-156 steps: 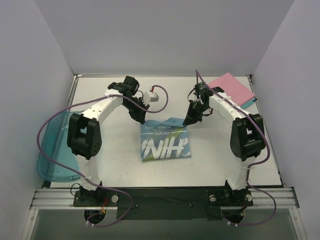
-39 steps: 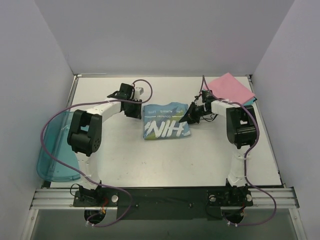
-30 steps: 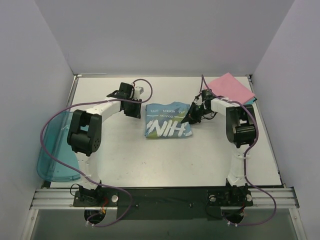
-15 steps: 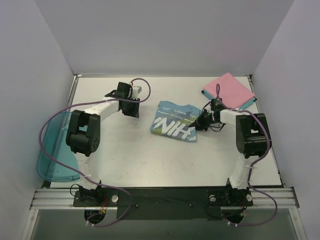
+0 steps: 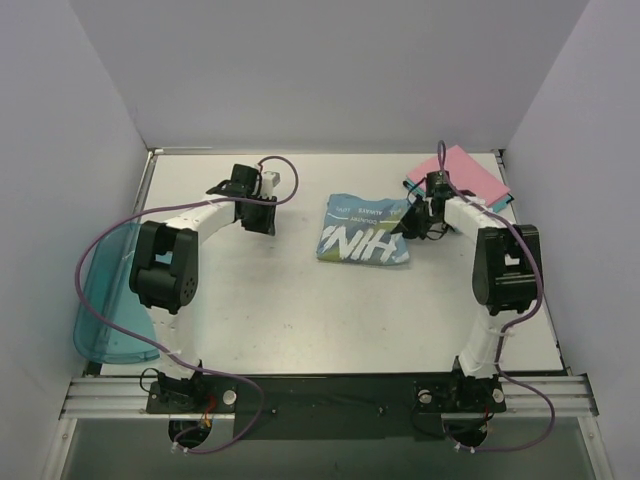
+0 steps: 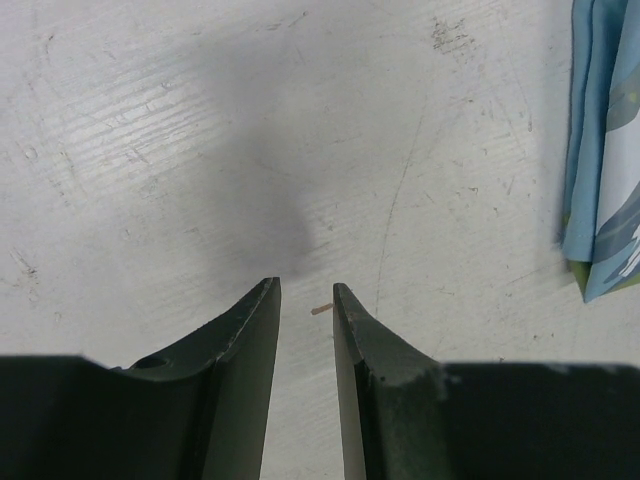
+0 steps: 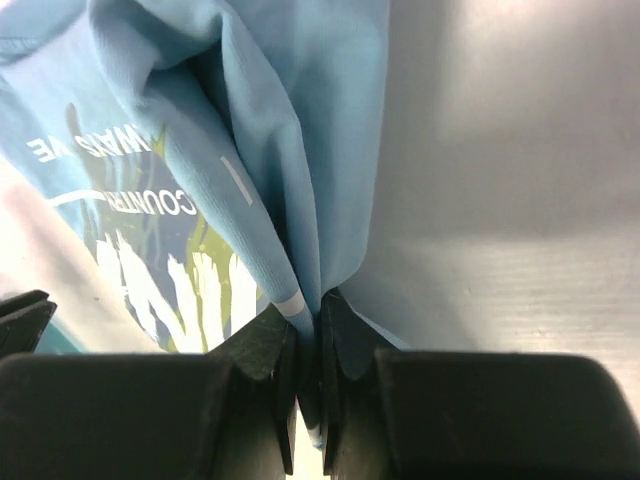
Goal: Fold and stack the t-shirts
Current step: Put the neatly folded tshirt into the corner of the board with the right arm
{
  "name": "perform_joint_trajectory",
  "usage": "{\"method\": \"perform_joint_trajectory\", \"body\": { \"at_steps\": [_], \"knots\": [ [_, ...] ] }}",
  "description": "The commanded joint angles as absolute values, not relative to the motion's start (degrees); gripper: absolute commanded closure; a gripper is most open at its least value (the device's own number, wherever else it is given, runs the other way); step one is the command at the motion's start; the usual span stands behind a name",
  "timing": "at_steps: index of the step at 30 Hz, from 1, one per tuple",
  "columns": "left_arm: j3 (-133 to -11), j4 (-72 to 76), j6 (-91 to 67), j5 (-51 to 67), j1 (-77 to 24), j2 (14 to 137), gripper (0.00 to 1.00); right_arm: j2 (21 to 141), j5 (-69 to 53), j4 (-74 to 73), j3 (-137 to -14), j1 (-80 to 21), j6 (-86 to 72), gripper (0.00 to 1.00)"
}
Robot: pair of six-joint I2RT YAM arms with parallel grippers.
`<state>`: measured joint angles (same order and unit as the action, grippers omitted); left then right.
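- Right gripper (image 7: 308, 320) is pinching a bunched fold at the right edge of the light blue t-shirt (image 5: 362, 230); the fingers are clenching tight on the cloth, which is running down into the slit between them.
- Light blue t-shirt is lying folded on the table (image 5: 300, 310), print side up, with white and yellow-green lettering showing. Its right edge is being gathered and lifted a bit at the pinch.
- Left gripper (image 6: 306, 292) is hovering low over bare table, well to the left of the light blue t-shirt. Its fingers are sitting slightly parted and grasping nothing, with table surface showing through the narrow gap.
- In the left wrist view, the light blue t-shirt's folded edge is just poking in at the right border, apart from the fingers.
- Pink t-shirt (image 5: 475, 178) is lying folded just right of and beyond the light blue t-shirt, with a sliver of the teal t-shirt (image 5: 500, 205) peeking out underneath it.
- Teal plastic bin (image 5: 105, 300) is sitting far left of the light blue t-shirt, at the table's edge.
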<state>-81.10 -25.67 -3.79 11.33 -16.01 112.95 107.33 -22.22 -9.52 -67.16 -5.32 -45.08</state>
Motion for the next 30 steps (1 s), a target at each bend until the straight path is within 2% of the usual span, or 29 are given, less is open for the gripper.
{"method": "perform_joint_trajectory", "body": {
  "at_steps": [1,5,8,14,20,26,30],
  "knots": [
    [-82.70,-23.91,-3.08,10.90,-15.56,110.83,0.62,113.19,-16.44,-21.78,-83.11,-6.32,-34.92,1.00],
    [-83.23,-23.99,-2.72,10.72,-15.29,111.01,0.62,127.58,-16.88,-35.22,-104.82,-7.64,-25.43,1.00],
    [-83.14,-23.82,-2.55,10.55,-14.94,110.92,0.62,133.32,-15.03,-42.61,-119.39,-8.52,-21.98,1.00],
    [-82.97,-23.56,-2.37,10.37,-14.50,111.62,0.62,138.69,-17.57,-42.28,-133.65,-7.48,-25.48,1.00],
    [-83.85,-23.82,-2.46,10.55,-14.24,112.32,0.62,140.53,-23.90,-27.46,-134.39,-4.40,-45.04,1.00],
    [-83.50,-23.38,-2.55,10.02,-14.15,112.06,0.62,143.17,-23.12,-18.11,-135.35,-2.20,-60.70,1.00],
    [-82.97,-23.29,-2.29,9.58,-14.06,111.88,0.62,144.40,-21.45,-15.03,-137.98,-0.97,-65.82,1.00]
  ]
}}
